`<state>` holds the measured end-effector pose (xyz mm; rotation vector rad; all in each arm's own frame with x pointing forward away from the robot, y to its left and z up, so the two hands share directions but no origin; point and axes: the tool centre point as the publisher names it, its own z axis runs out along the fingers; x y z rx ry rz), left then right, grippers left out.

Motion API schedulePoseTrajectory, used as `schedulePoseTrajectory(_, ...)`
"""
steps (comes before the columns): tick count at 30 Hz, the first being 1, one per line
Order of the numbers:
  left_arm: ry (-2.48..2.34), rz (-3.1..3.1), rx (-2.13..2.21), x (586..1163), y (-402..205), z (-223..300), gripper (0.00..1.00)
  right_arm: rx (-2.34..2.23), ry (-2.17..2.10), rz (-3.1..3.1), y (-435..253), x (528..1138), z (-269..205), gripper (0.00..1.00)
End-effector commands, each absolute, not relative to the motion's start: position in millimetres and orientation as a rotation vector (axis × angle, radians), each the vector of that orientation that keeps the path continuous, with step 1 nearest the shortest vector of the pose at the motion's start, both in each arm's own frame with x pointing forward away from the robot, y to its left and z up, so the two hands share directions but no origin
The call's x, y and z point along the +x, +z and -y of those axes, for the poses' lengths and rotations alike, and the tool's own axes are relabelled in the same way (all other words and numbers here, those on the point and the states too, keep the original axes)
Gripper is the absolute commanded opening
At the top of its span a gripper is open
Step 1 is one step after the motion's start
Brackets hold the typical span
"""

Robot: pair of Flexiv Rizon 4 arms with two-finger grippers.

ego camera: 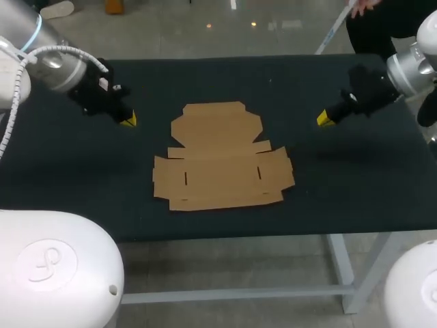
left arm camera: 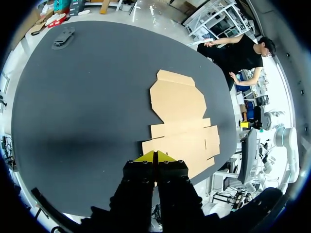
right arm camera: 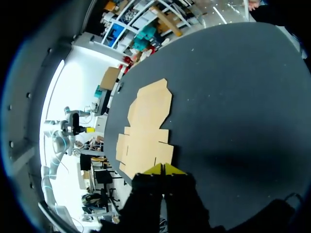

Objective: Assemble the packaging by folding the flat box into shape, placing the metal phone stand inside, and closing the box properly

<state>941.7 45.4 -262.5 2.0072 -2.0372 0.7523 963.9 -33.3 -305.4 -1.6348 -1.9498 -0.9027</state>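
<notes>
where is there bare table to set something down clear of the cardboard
Widest bare patch: the table between the flat box and the right edge, nearer than the right end effector. Also free: the strip along the near edge and the far strip beyond the box. Tightest: the gaps beside the box towards the left end effector and the right one.
</notes>
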Motion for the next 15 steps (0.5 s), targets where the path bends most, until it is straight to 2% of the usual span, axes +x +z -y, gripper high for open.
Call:
schedulePoseTrajectory(1,0.743,2.039,2.012,942,-262,-45,0.0,-1.633,-0.904,1.95,-306,963,34,0.0)
schedulePoseTrajectory(15,0.76,2.033,2.013,941,-285,-45,0.0,-1.668,-0.895,1.918,-323,986,16,0.0)
